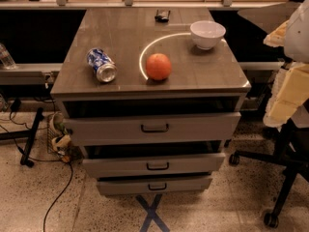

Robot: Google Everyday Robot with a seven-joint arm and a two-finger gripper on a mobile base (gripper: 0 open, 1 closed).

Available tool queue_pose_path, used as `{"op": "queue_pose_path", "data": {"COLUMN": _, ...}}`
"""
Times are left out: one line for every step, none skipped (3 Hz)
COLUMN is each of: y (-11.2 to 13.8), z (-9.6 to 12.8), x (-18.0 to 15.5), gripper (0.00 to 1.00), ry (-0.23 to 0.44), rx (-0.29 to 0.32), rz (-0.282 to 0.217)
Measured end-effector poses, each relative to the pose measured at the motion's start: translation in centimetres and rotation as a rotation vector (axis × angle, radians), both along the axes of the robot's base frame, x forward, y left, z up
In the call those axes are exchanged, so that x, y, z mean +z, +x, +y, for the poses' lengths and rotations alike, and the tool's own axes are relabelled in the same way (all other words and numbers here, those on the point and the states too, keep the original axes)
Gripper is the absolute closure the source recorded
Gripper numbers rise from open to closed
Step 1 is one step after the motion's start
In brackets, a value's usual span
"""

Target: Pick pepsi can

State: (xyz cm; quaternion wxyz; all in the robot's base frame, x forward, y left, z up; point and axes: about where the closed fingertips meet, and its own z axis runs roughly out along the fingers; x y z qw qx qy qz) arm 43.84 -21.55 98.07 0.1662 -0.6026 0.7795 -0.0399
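Blue pepsi can (101, 65) lies pointing front-right; gripper (288, 93) far-right.

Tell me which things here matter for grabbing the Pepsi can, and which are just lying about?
Job: pepsi can, lying on its side; gripper, at the far right.
Lying about: orange, white bowl, small dark object at the back.
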Motion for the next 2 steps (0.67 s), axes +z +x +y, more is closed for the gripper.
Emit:
{"op": "queue_pose_path", "data": {"y": 0.0, "z": 0.0, "x": 0.0, "gripper": 0.0, "ry": 0.0, "rx": 0.0, "rz": 0.0}}
{"op": "queue_pose_path", "data": {"y": 2.5, "z": 2.6, "x": -0.5, "gripper": 0.0, "ry": 0.043, "rx": 0.037, "rz": -0.016}}
